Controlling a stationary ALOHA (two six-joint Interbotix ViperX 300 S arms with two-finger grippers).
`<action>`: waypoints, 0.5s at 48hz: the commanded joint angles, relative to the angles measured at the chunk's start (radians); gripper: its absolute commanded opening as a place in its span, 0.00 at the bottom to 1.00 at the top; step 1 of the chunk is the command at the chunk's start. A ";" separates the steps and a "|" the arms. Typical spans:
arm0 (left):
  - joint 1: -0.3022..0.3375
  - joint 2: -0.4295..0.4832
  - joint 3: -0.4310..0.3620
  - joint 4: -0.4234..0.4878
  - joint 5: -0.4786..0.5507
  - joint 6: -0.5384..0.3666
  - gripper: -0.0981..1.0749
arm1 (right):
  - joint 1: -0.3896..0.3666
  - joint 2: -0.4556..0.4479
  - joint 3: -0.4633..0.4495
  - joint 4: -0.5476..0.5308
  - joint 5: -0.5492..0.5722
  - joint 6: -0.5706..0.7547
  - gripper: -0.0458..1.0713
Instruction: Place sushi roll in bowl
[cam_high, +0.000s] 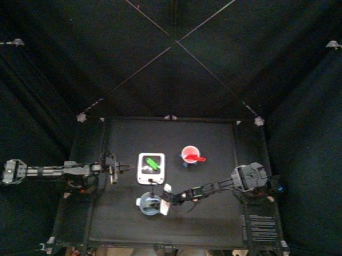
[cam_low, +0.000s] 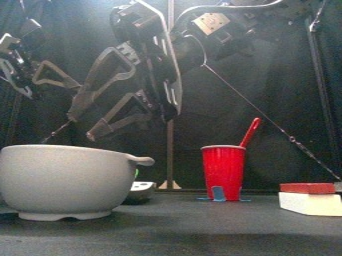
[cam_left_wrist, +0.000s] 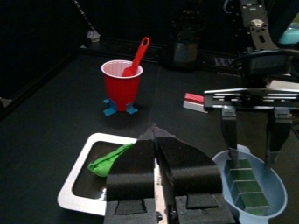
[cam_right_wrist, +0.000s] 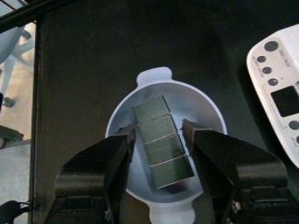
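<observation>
Sushi roll (cam_right_wrist: 162, 149) lies inside the bowl (cam_right_wrist: 211, 112) near the table's front edge. Right gripper (cam_right_wrist: 162, 171) is wide open above it, holding nothing; lift straight up. Left gripper (cam_left_wrist: 160, 188) is closed, empty.

The pen is dimly lit, and the black curtains are left almost without detail. From above, the table (cam_high: 120, 200) is seen as small and dark, with faint sheen. At table height, a bright glare is seen high behind the arms, and the bowl (cam_low: 64, 180) is rendered near, large and soft. In the wrist views, gloss is caught on the black jaws.
</observation>
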 joint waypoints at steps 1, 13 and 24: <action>0.003 0.003 -0.014 -0.002 -0.009 0.002 0.36 | -0.005 -0.021 -0.025 0.000 0.000 -0.002 0.78; 0.003 0.005 -0.012 -0.002 -0.009 0.002 0.36 | -0.005 -0.021 -0.025 0.000 0.000 -0.002 0.78; 0.003 0.003 -0.012 -0.002 -0.009 0.000 0.36 | -0.003 -0.023 -0.028 0.009 -0.014 -0.002 0.78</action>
